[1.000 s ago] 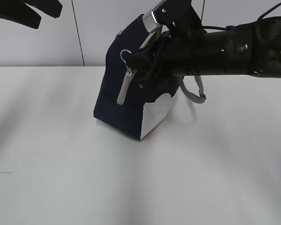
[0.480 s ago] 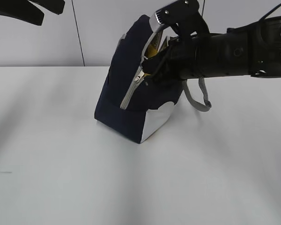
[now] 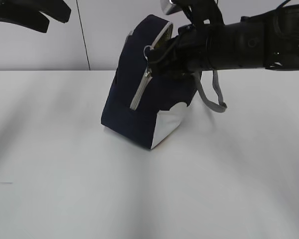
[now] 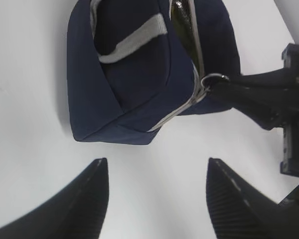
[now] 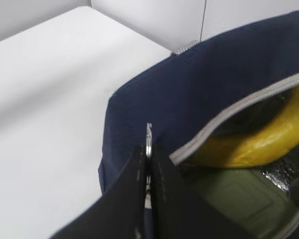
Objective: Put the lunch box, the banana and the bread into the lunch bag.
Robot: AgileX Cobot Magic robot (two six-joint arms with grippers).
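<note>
The lunch bag (image 3: pixel 148 102) sits mid-tabletop (image 3: pixel 65 174), tilted, leaning toward the right. From the right the right tool (image 5: pixel 148 167) reaches in, pinched on the ring pull (image 4: pixel 212 78) at the bag's upper front edge. Inside the gap, the banana (image 5: pixel 261 142) lies on top, and beneath it what looks like the lunch box (image 5: pixel 234 196), though that's blurred. The left tool (image 4: pixel 154 191) hangs spread wide, well apart, up at far left.
</note>
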